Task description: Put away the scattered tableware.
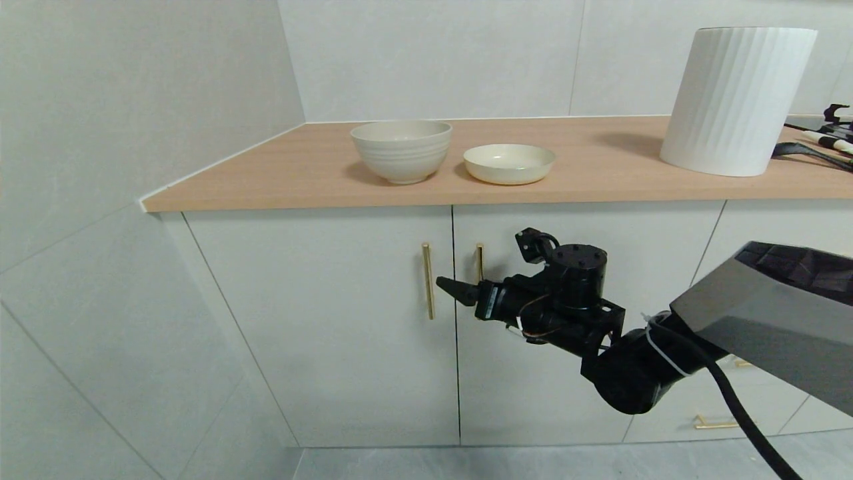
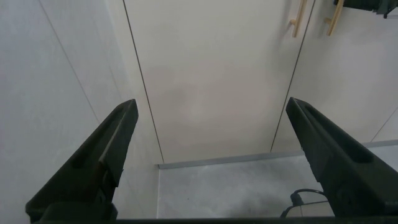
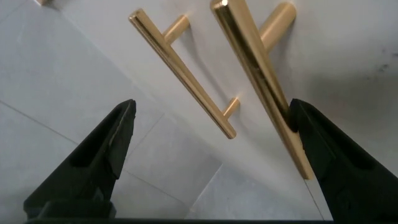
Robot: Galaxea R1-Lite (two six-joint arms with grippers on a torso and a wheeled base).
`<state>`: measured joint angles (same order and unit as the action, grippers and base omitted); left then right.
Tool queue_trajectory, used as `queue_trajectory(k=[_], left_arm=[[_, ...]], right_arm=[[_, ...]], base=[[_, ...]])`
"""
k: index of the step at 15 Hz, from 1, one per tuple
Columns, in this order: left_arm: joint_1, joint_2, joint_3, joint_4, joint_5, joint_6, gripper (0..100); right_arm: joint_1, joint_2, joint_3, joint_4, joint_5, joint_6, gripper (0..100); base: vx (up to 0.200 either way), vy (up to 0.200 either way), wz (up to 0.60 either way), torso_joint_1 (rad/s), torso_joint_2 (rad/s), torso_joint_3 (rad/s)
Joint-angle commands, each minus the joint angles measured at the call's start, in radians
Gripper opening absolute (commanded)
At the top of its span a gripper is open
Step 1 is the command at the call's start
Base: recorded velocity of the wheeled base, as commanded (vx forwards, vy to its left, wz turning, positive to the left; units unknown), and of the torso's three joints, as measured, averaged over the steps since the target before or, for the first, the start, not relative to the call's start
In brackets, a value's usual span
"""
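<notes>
A cream ribbed bowl (image 1: 401,150) and a shallow cream plate (image 1: 509,163) stand side by side on the wooden countertop (image 1: 280,173). Below them, two cabinet doors meet at a seam, each with a vertical gold handle (image 1: 428,280) (image 1: 479,262). My right gripper (image 1: 460,291) (image 3: 211,162) is open right at these handles. The nearer handle (image 3: 261,87) runs between its fingers, close to one fingertip (image 3: 323,155); the other handle (image 3: 186,81) lies just beyond. My left gripper (image 2: 211,162) hangs open and holds nothing, low before the left cabinet door (image 2: 205,93).
A tall white ribbed container (image 1: 736,100) stands at the counter's right, with dark utensils (image 1: 816,147) beside it. A tiled wall (image 1: 100,200) closes off the left. A lower drawer has a gold handle (image 1: 716,422). Grey floor (image 2: 230,193) lies under the cabinets.
</notes>
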<state>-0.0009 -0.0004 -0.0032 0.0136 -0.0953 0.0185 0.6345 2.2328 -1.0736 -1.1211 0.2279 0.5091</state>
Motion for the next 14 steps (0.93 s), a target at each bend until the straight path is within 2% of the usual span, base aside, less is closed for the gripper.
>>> queue_trajectory(k=[1, 9, 14], left_arm=[[-0.001, 0.0, 0.0, 0.0, 0.0, 0.0, 100], [0.001, 0.0, 0.0, 0.0, 0.0, 0.001, 100], [0.001, 0.0, 0.0, 0.0, 0.0, 0.0, 100]], right_arm=[[0.021, -0.002, 0.008, -0.014, 0.007, 0.002, 100], [0.03, -0.062, 0.075, -0.02, 0.022, 0.008, 100], [0.03, -0.16, 0.195, -0.02, 0.151, 0.008, 100]], base=[[0.0, 0.0, 0.0, 0.0, 0.0, 0.0], [0.0, 0.0, 0.0, 0.0, 0.0, 0.0], [0.0, 0.0, 0.0, 0.0, 0.0, 0.0]])
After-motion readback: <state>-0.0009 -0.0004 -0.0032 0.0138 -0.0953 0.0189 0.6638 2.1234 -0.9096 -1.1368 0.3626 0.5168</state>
